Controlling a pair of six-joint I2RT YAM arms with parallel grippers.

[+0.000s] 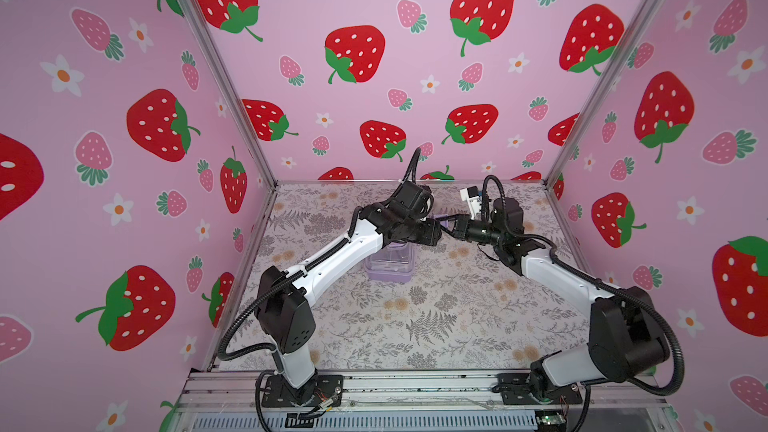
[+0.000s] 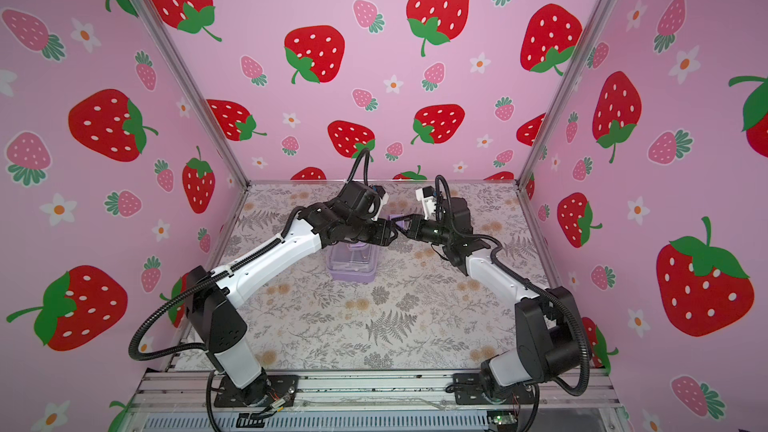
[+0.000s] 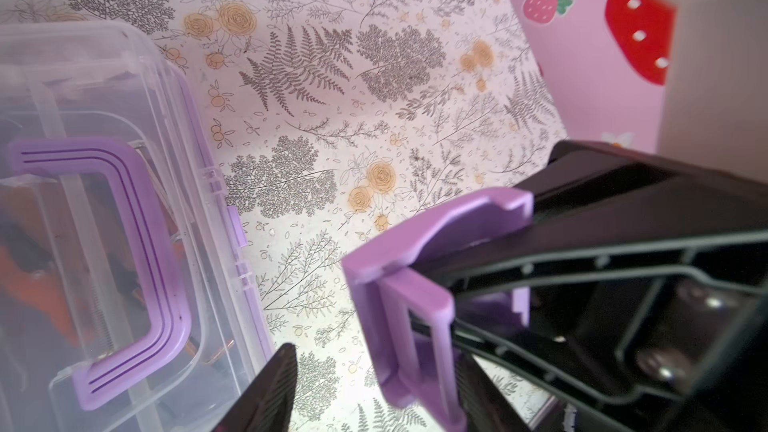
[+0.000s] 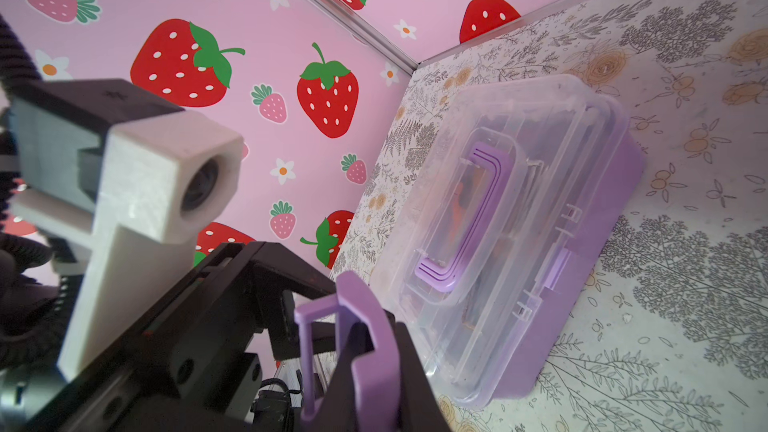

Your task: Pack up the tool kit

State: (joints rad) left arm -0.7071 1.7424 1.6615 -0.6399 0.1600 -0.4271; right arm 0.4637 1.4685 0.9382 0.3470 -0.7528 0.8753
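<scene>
**Holding a lilac latch piece beside the tool kit**

Both arms meet above the far half of the worktop (image 1: 415, 326). The right end effector (image 4: 345, 334) is clamped narrowly on a lilac latch piece (image 4: 365, 326), holding it in the air near the tool kit (image 4: 519, 222) and not touching it. The left end effector (image 3: 374, 392) stands wide around the lower part of that piece (image 3: 419, 251). One finger (image 3: 270, 388) is clearly apart from it, and I cannot tell whether the other touches it.

In both top views the tool kit (image 1: 388, 263) (image 2: 353, 265) rests on the worktop nearer the far edge than the near one, a little closer to the left edge, partly under the left arm. Its clear lid (image 3: 104, 89) lies on the lilac base, with the purple handle (image 3: 156, 243) folded flat. Orange and dark shapes (image 3: 45, 284) show blurred through the lid.
</scene>
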